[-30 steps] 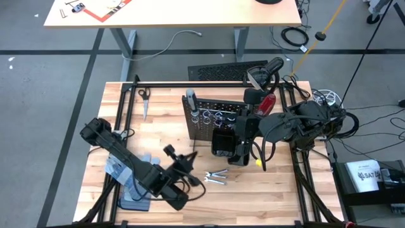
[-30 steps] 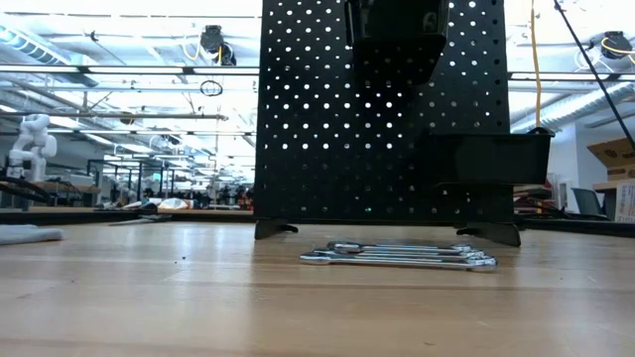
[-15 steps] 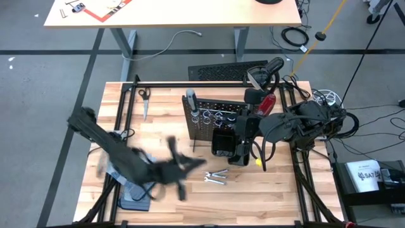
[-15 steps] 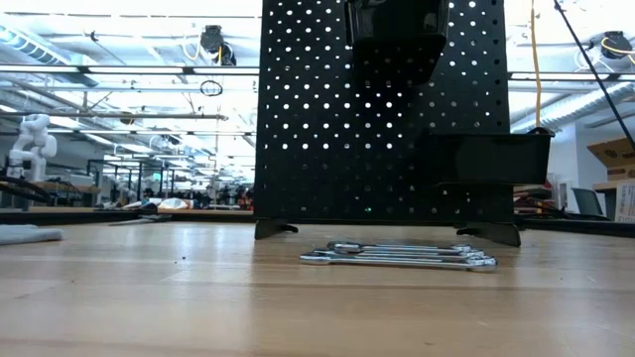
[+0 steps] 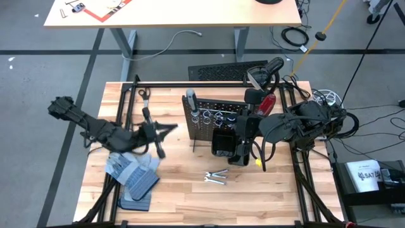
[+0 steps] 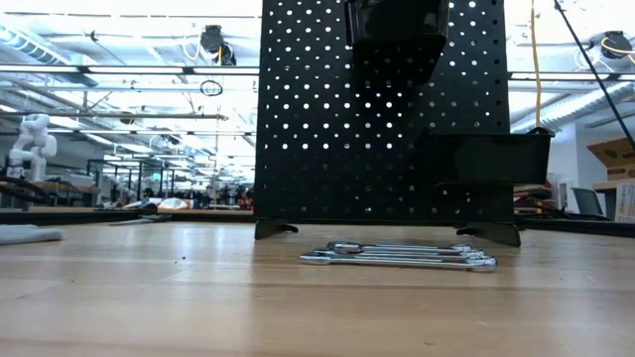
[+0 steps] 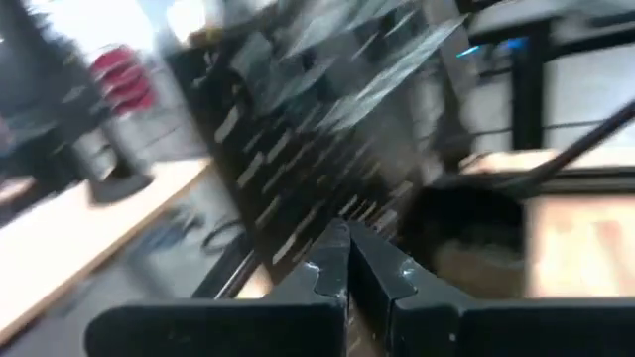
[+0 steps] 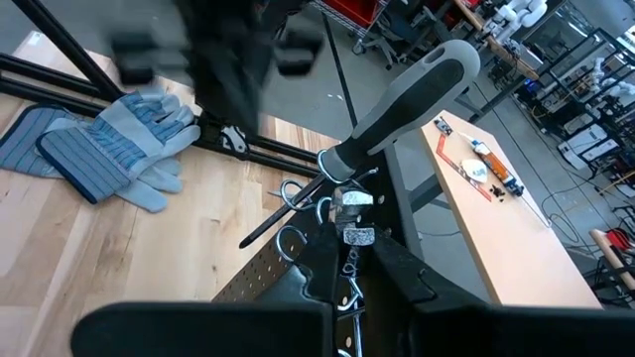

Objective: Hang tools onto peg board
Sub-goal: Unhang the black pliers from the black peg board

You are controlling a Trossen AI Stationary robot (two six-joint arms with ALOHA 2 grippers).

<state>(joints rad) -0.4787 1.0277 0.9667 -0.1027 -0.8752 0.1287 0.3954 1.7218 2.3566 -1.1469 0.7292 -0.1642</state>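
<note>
The peg board (image 5: 215,120) stands upright mid-table, with silver rings (image 8: 298,213) and a black bin (image 5: 223,144). A grey-handled screwdriver (image 8: 407,94) sticks through one ring. My right gripper (image 8: 355,260) is at the rings, shut on a small silver wrench (image 8: 349,213). More silver wrenches (image 5: 216,177) lie flat on the table in front of the board, also seen in the low view (image 6: 397,256). My left gripper (image 5: 166,130) hovers left of the board, shut and holding nothing, as the left wrist view (image 7: 349,263) shows. My right gripper pinches the silver wrench between its two fingertips (image 8: 392,260). Only the wrench's end (image 8: 357,236) shows past them, right beside the board's rings. The fingers come from the table's right, slanting down. The rest of the wrench is hidden by the fingers.
Blue-grey gloves (image 5: 130,168) lie partly on each other at the near left. Scissors (image 5: 143,95) lie at the far left. A red-handled screwdriver (image 5: 267,103) rests at the far right, behind my right arm. Black frame bars (image 5: 190,83) edge the table.
My left gripper has swung up from beside the wrenches on the table, toward the far and left edges. It has tipped from slanting slightly down to nearly level and has stayed shut. The wrenches on the table have not moved.
</note>
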